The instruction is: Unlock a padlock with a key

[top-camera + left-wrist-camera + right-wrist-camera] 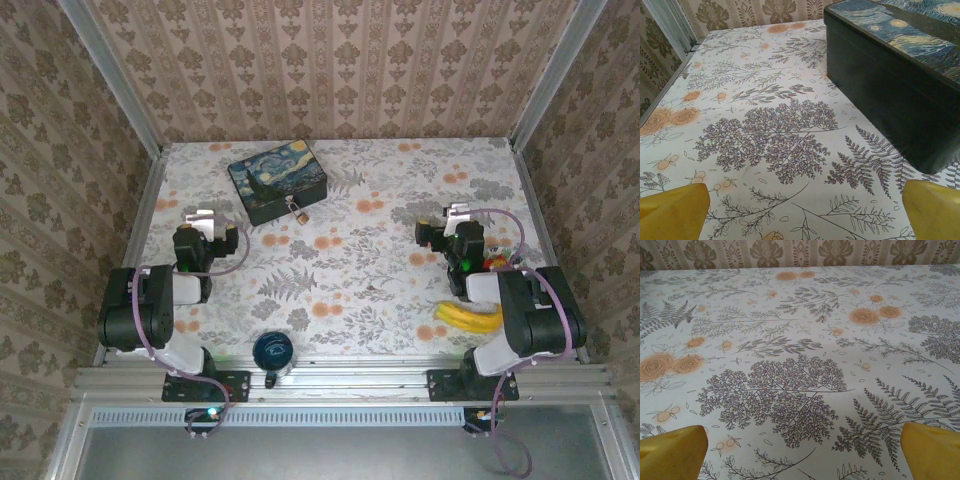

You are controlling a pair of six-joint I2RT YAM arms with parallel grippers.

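1. Damask-papered walls (60,150) close in three sides of the floral tablecloth (350,270).
2. The left gripper (203,216) hovers low over the cloth with its yellow fingers (670,210) spread wide, gripping nothing.
3. Just ahead and to its right sits the Starry Night tin (278,180). The padlock (297,212) hangs at the tin's near edge, right of that gripper.
4. The right gripper (457,212) gapes equally wide, empty, over bare cloth, and a banana (468,317) lies behind it.
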